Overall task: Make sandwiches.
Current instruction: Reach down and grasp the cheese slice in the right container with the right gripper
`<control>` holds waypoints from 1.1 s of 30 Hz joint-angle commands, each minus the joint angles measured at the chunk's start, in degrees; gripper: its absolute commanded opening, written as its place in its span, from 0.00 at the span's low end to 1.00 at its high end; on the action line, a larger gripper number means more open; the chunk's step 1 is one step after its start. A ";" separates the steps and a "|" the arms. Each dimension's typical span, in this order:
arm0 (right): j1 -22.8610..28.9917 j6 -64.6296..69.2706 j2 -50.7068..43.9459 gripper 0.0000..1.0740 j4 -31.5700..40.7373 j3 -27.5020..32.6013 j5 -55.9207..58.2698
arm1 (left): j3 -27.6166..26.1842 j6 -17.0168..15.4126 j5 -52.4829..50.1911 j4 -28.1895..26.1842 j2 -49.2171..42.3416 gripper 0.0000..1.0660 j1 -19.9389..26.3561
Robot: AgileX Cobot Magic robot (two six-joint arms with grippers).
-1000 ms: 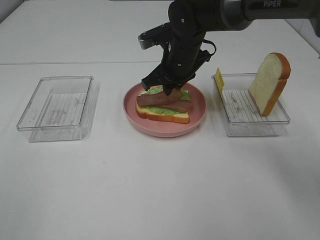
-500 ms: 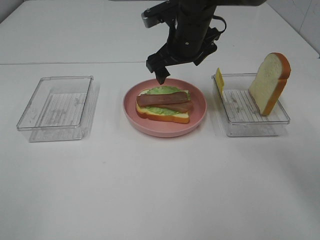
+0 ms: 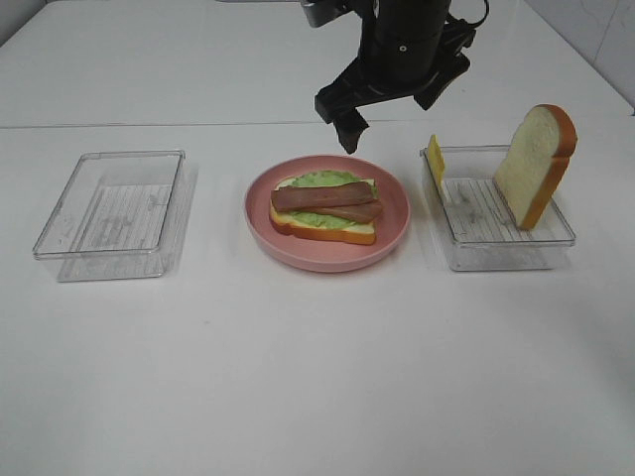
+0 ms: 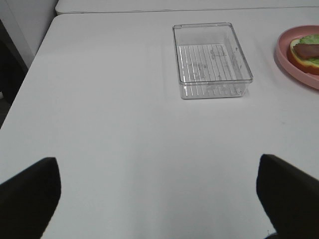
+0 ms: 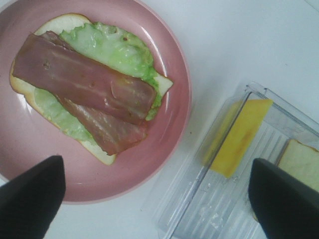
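1. Whereas a second ago it sat low on the brown-red meat strips [image 3: 325, 196], the black right gripper [image 3: 391, 125] now hangs above the round pink plate's [image 3: 327, 260] far rim, jaws wide and empty.
2. Below and in front of those jaws, the open-faced toy sandwich [image 3: 322, 223] lies on the plate.
3. Counted: one sandwich, two meat strips, two clear plastic trays [image 3: 109, 203] flanking the plate, one yellow cheese slice [image 3: 436, 162], one spare white bread slice [image 3: 536, 164]; the black left gripper [image 4: 158, 199] also gapes wide.
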 commanded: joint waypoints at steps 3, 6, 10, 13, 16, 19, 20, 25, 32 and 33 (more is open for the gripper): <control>-0.06 -1.55 -1.83 0.91 -0.80 -0.40 1.95 | 0.11 -0.40 -0.34 -0.06 -0.74 0.95 0.17; -0.06 -1.60 -3.04 0.91 -0.80 -0.40 2.58 | 0.11 -0.40 -0.34 -0.06 -0.74 0.95 0.17; -0.06 -1.60 -4.87 0.91 -0.80 -0.40 3.61 | 0.11 -0.40 -0.34 -0.06 -0.74 0.95 0.17; -0.06 -1.60 -6.30 0.91 -0.97 -0.40 4.70 | 0.11 -0.40 -0.34 -0.06 -0.74 0.95 0.17; -0.11 -2.01 -7.51 0.91 -0.97 -0.40 6.53 | 0.11 -0.40 -0.34 -0.06 -0.74 0.95 0.17; -0.11 -2.01 -8.65 0.91 -0.97 -0.40 8.37 | 0.11 -0.40 -0.34 -0.06 -0.74 0.95 0.17; -0.17 -2.01 -9.28 0.91 -0.86 -0.40 9.28 | 0.11 -0.40 -0.34 -0.06 -0.74 0.95 0.17; -0.17 -2.35 -11.97 0.91 -0.97 -0.40 9.40 | 0.11 -0.40 -0.34 -0.06 -0.74 0.95 0.17; -2.35 -2.98 -15.30 0.91 -0.69 -0.40 9.17 | 0.11 -0.40 -0.34 -0.06 -0.74 0.95 0.17; -2.35 -2.98 -15.30 0.91 -0.69 -0.40 9.17 | 0.11 -0.40 -0.34 -0.06 -0.74 0.95 0.17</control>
